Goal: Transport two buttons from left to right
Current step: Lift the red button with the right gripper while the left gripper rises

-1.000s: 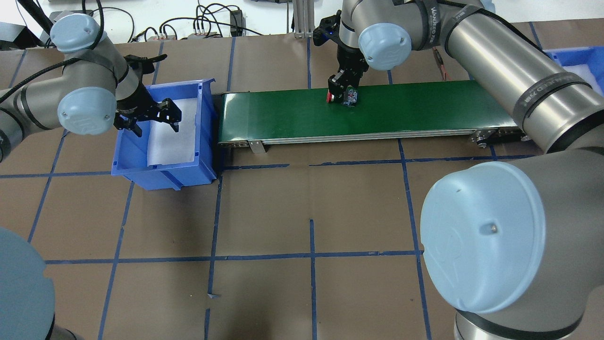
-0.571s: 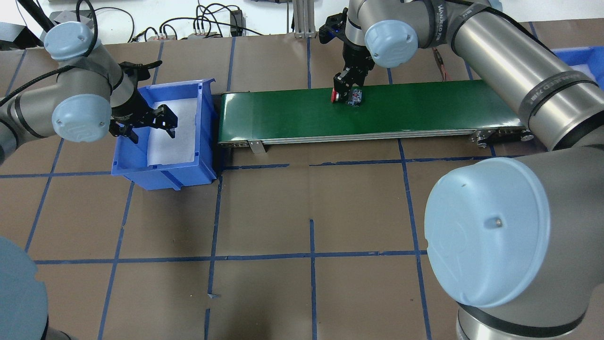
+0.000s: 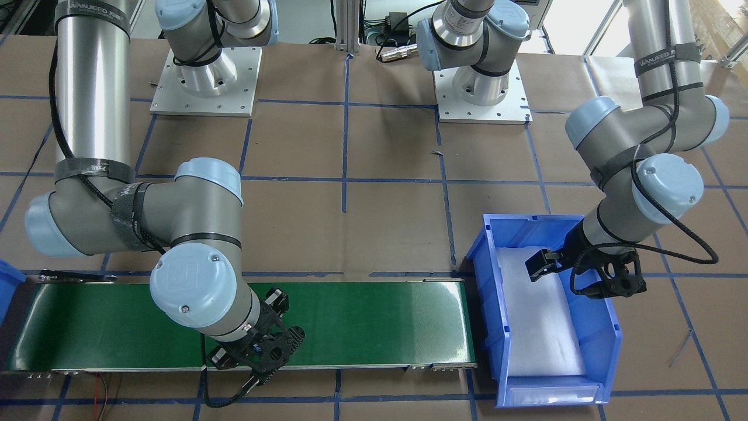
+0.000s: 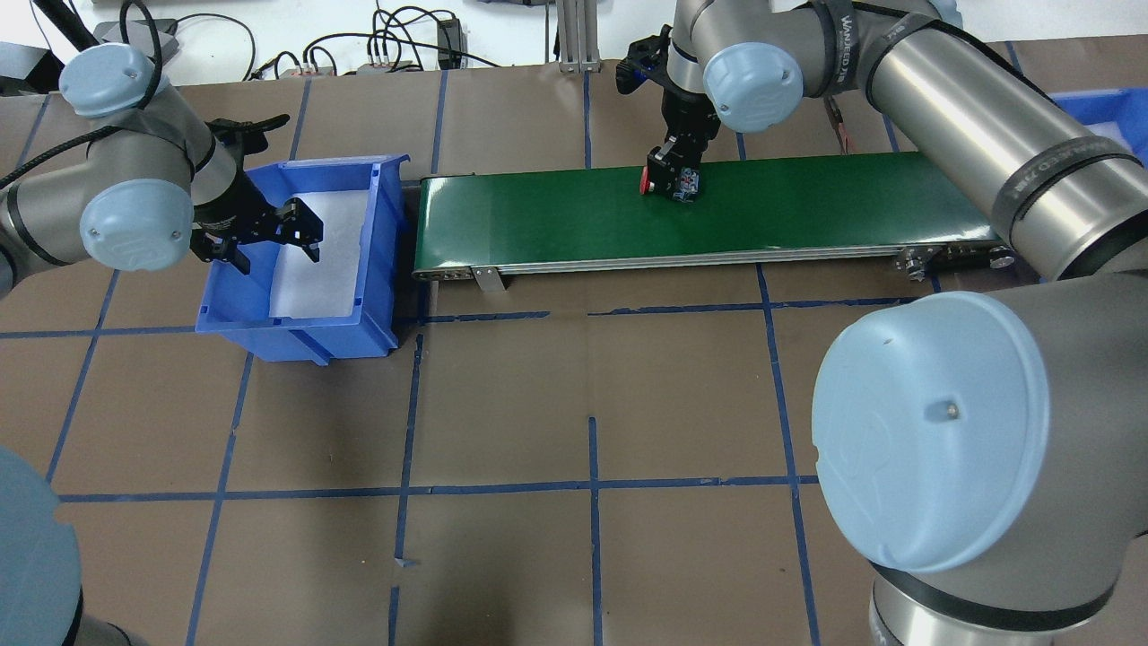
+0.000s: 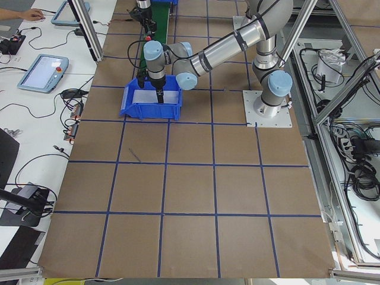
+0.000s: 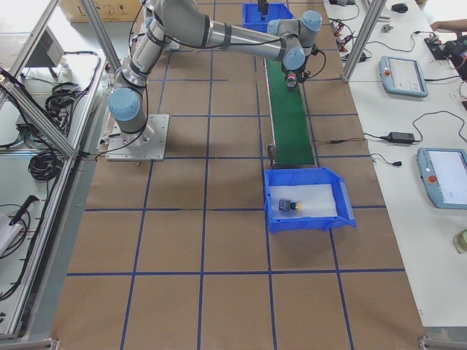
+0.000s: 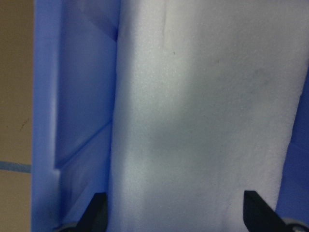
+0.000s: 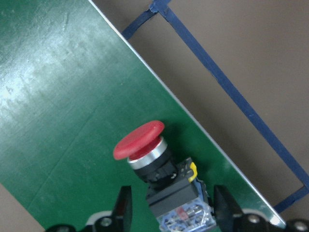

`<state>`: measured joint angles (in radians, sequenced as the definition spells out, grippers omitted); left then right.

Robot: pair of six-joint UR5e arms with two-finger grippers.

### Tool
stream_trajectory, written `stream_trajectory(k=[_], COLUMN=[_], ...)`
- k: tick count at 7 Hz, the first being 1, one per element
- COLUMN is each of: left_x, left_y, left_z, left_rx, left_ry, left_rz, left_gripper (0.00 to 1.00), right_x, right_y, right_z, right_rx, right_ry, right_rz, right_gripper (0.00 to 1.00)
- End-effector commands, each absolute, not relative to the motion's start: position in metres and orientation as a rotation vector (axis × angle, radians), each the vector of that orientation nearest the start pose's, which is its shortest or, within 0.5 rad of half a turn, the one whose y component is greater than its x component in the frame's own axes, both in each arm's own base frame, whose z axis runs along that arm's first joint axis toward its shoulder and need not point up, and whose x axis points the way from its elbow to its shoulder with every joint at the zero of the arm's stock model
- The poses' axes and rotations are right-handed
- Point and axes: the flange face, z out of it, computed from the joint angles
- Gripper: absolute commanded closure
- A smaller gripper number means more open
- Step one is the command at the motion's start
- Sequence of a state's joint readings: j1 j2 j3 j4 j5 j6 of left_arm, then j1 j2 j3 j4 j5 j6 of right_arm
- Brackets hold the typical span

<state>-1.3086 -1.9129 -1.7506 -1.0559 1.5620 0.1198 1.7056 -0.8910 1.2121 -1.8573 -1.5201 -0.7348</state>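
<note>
- Two buttons, two places. The yellow button (image 6: 292,206) sits in the right bin (image 6: 306,224) at the belt's right end, so half the job looks done.
- The red button (image 8: 139,140) lies on its side partway along the green belt (image 4: 807,206), close to the edge farthest from the robot. Its cap points back toward the left bin (image 4: 296,336).
- The right end effector (image 4: 673,182) is part open around the red button's blocky body, one finger on each side behind the cap, and appears about to grip it. Likely reason: the body offers flat faces, while the round cap would slip.
- The red button still rests on the belt.
- The left end effector (image 4: 273,251) hangs over the left bin with its fingers wide and nothing between them. Its wrist view shows only the white foam liner (image 7: 203,121) below.
- The belt spans the gap between the two bins on the worktop (image 4: 592,404). I judge that it serves as the hand-over stretch, which would explain the right arm reaching so far toward the middle.
- Step in hand, as I read it: carry the red button rightward to the right bin.
- The drop needs aiming at bare liner beside the yellow button, not on top of it.
</note>
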Motion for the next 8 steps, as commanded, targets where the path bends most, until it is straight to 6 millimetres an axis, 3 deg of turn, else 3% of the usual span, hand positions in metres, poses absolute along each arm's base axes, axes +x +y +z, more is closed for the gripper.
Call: stream_trajectory(k=[1,2,5,6,7,8], left_x=[0.014,0.01,-0.032,-0.036,-0.04,-0.052], left_y=[-0.608,-0.618,-0.64,-0.642,-0.641,-0.628], left_z=[0.281,0.292,0.356,0.382,0.385,0.402], left_rx=[-0.198,-0.18,-0.033,-0.004,0.006,0.031], left_ry=[3.141,3.138,3.126,3.126,3.129,3.127], left_rz=[-0.043,-0.081,-0.192,-0.202,-0.183,-0.163], left_gripper=[0.0,0.0,0.0,0.0,0.0,0.0], right_x=[0.223,0.222,0.221,0.22,0.211,0.177], right_y=[-0.712,-0.712,-0.713,-0.715,-0.717,-0.721], right_z=[0.262,0.262,0.266,0.275,0.29,0.315], right_rx=[-1.313,-1.311,-1.307,-1.298,-1.277,-1.174], right_ry=[2.791,2.792,2.8,2.813,2.844,2.934], right_rz=[0.043,0.04,0.034,0.013,-0.01,-0.036], right_gripper=[0.35,0.46,0.9,0.91,0.91,0.91])
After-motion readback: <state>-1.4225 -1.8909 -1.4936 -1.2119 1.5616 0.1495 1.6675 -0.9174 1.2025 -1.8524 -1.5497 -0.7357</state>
